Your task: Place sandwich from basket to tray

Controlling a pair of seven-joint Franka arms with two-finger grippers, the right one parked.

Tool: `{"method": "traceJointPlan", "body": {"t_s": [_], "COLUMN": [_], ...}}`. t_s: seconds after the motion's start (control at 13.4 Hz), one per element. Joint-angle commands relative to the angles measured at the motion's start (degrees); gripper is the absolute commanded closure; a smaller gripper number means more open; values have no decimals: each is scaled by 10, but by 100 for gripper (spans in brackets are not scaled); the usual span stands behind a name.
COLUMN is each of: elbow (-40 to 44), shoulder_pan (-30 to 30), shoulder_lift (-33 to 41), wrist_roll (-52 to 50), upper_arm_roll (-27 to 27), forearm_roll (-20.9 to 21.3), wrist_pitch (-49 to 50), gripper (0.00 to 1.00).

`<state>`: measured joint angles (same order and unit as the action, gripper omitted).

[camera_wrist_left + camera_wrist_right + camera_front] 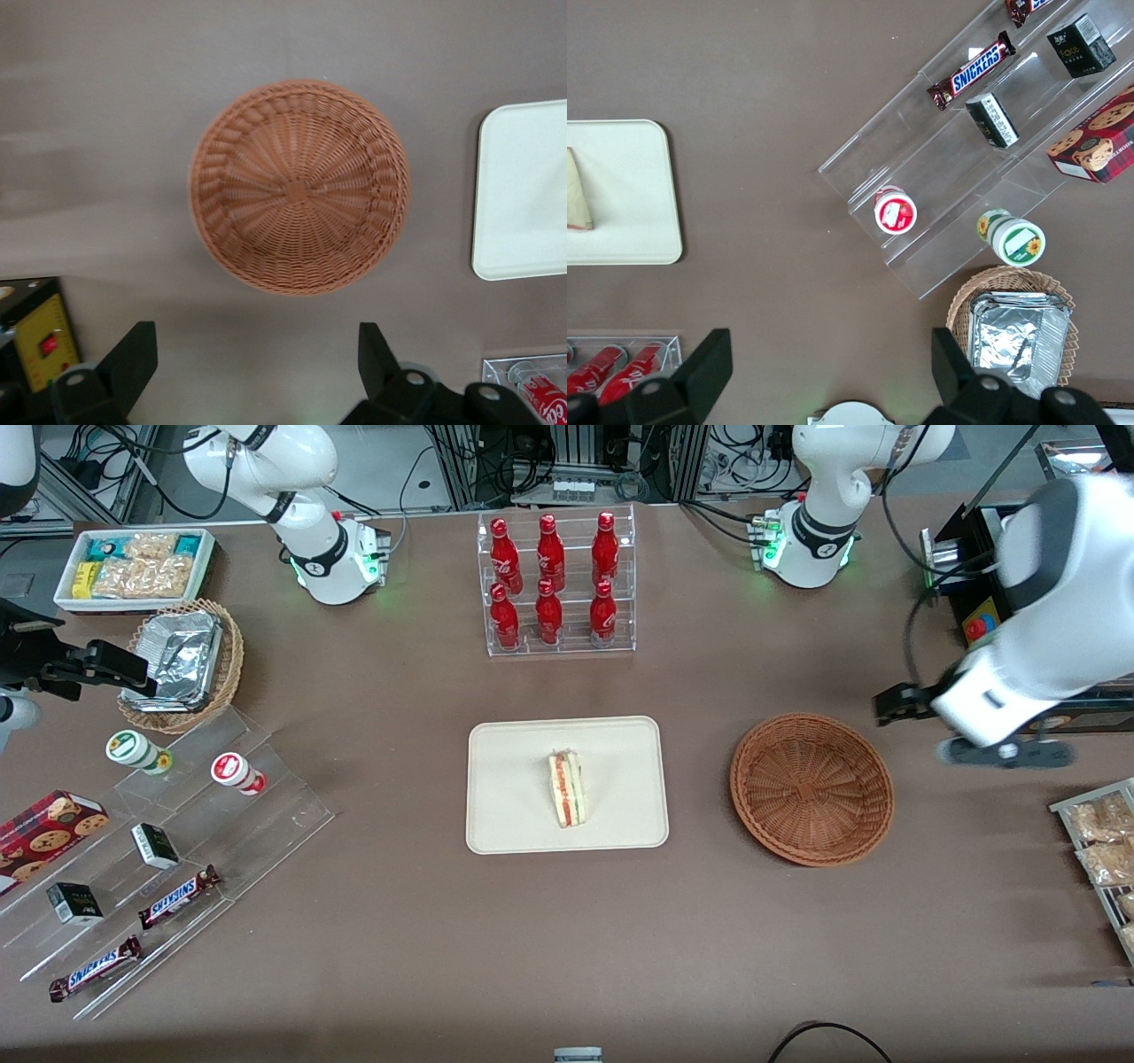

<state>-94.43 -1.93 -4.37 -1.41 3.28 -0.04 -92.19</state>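
The sandwich (pixel 567 788) lies on the cream tray (pixel 505 779) in the middle of the table, its red, orange and green layers showing; its corner also shows in the right wrist view (pixel 576 190). The reddish-brown wicker basket (pixel 811 788) stands beside the tray toward the working arm's end and holds nothing; the left wrist view looks straight down into it (pixel 299 186). My left gripper (pixel 890 705) hangs raised above the table beside the basket, a little farther from the front camera. It is open and empty (pixel 255 359). A tray edge (pixel 523 190) shows in the left wrist view.
A clear rack of red bottles (pixel 556 584) stands farther from the front camera than the tray. A stepped acrylic shelf with snacks (pixel 159 824), a tan basket with foil containers (pixel 182 664) and a white snack box (pixel 133 567) lie toward the parked arm's end. Snack packets (pixel 1103 841) sit at the working arm's end.
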Motion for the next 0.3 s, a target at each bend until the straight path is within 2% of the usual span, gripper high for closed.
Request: {"method": "traceJointPlan", "body": {"t_s": [0.0,0.22], "elbow": [56,105], "shoulder_pan": [18,29], "shoulder_lift": [3,0], "wrist_roll": [11,10], "upper_arm_roll": [11,9], "forearm_roll": [-5,-7], "wrist_pitch": [46,88], "gripper": [0,0]}}
